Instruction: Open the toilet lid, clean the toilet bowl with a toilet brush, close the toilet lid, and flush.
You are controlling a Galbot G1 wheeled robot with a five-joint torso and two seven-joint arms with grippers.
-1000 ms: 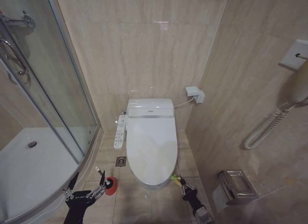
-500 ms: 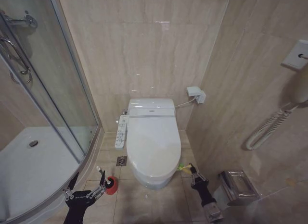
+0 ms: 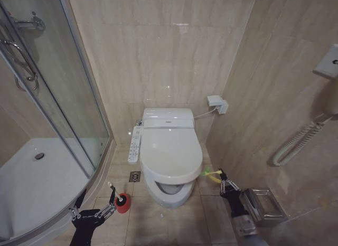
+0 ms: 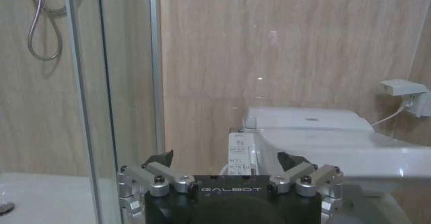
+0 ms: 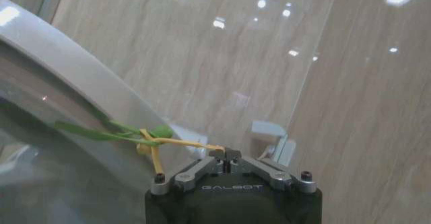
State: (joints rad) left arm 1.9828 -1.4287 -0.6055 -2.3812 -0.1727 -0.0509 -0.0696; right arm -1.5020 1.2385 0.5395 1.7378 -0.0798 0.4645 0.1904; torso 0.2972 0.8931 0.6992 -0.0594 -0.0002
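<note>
The white toilet lid is tilted up at its front, and the rim of the toilet bowl shows beneath it. My right gripper is right of the bowl, shut on the green-and-yellow tag tied to the lid's edge. In the right wrist view the gripper pinches the yellow cord, with the lid rising beside it. The toilet brush stands in its red holder on the floor left of the bowl. My left gripper hangs open just left of the holder, and its open fingers hold nothing.
A curved glass shower enclosure takes up the left side. The side control panel runs along the toilet's left, with a floor drain below it. A metal paper holder and a corded handset hang on the right wall.
My right gripper has moved up and to the right with the tag, and the lid's front has lifted off the bowl. The left arm has stayed put.
</note>
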